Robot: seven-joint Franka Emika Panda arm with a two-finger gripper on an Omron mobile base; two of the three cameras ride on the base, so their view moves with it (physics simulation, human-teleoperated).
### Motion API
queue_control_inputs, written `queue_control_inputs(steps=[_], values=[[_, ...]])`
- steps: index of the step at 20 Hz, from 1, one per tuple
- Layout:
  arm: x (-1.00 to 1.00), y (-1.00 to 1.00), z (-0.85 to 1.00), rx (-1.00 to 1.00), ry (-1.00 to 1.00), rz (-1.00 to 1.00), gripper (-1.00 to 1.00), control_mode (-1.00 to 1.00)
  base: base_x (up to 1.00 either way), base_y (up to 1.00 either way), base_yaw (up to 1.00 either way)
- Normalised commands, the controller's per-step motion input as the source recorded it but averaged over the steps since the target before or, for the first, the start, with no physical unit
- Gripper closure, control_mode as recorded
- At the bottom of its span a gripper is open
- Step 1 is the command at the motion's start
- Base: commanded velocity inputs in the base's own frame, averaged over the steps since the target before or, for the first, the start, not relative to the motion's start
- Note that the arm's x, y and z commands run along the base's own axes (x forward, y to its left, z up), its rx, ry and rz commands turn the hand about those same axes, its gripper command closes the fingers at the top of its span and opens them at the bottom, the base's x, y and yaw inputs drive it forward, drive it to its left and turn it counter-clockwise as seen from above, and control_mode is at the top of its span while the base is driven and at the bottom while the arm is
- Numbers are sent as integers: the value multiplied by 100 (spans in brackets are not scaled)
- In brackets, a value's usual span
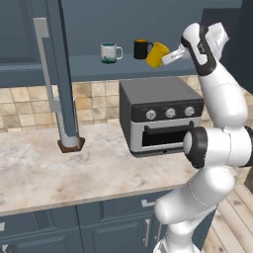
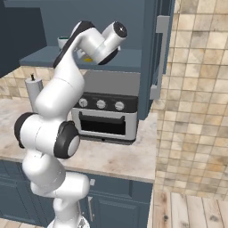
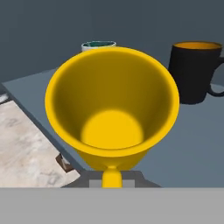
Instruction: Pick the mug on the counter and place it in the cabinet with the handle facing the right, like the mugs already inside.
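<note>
So the small plain yellow mug (image 1: 157, 54) is held clamped in the two-finger gripper (image 1: 170, 58), tilted, at the shelf edge of the dark blue-grey wall cabinet (image 1: 89, 64), just beside the black mug (image 1: 142, 48). For a clean placement, it should be levelled upright, its yellow loop handle (image 3: 111, 176) turned rightward like the white teal-marked mug (image 1: 109, 52), then lowered without the black one being bumped.

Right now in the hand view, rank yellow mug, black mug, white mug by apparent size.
1. yellow mug: largest by far, but it is nearest the camera, held tilted at the gripper, so that says little of true size.
2. black mug.
3. white mug: just its rim peeks above the yellow mug, so its rank is unsure.
</note>
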Motion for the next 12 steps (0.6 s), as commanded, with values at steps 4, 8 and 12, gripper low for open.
queue_control_inputs(steps=[4, 8, 12], values=[[15, 0, -5, 0, 0, 3, 100, -100, 0, 0, 0], [17, 0, -3, 0, 0, 3, 100, -100, 0, 0, 0], [21, 0, -4, 0, 0, 0, 100, -100, 0, 0, 0]])
